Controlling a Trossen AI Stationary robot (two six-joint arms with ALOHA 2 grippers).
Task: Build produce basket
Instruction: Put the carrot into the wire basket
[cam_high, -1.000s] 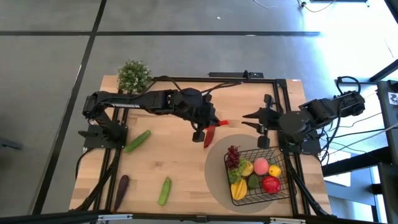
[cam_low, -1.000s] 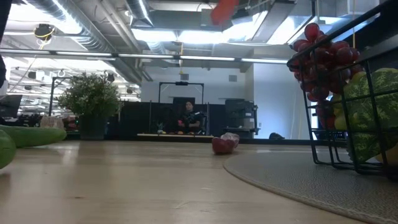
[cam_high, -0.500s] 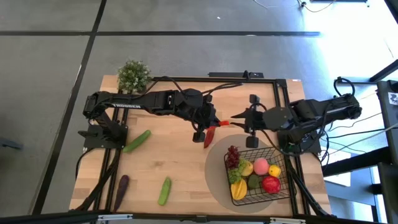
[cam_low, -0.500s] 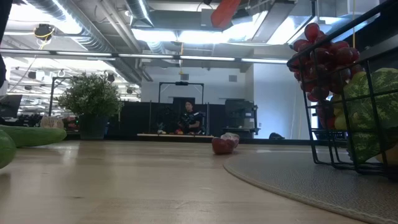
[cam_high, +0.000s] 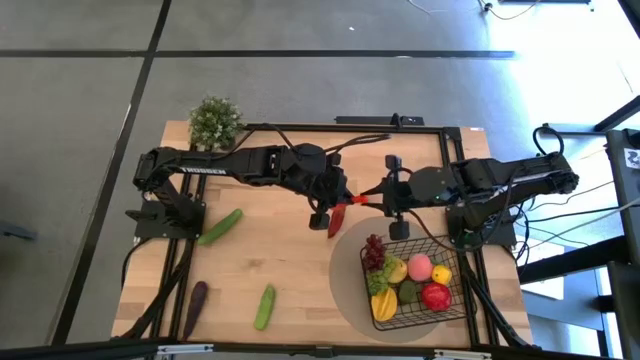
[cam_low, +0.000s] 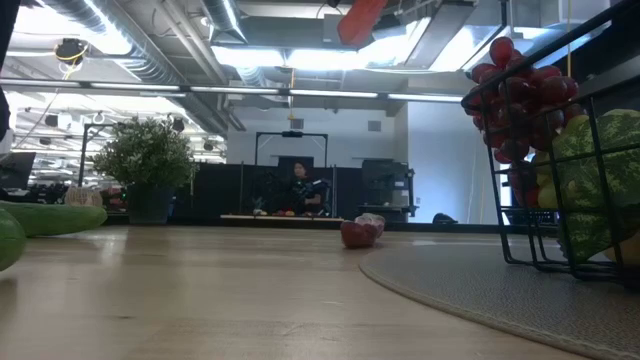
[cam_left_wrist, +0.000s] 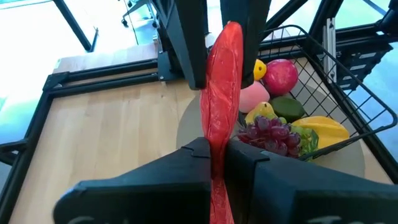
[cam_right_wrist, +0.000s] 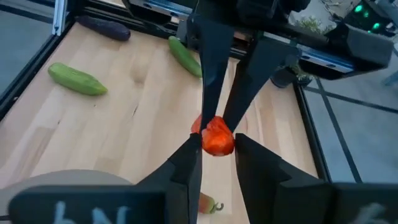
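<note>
While the left tool (cam_high: 335, 203) is pinching the red chili (cam_high: 337, 215) above the surface (cam_high: 280, 260), the right tool (cam_high: 372, 192) clamps its upper tip; the chili hangs between them, near the basket (cam_high: 455, 305) of fruit.

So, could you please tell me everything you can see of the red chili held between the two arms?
The chili is a long, slim, glossy red toy pepper that looks like plastic. It is lifted off the table, above the bare wood beside the basket. The left claw is shut on it, and in that arm's wrist view it runs lengthwise between the fingers. The right claw has its fingers on either side of the far end, touching it.
</note>
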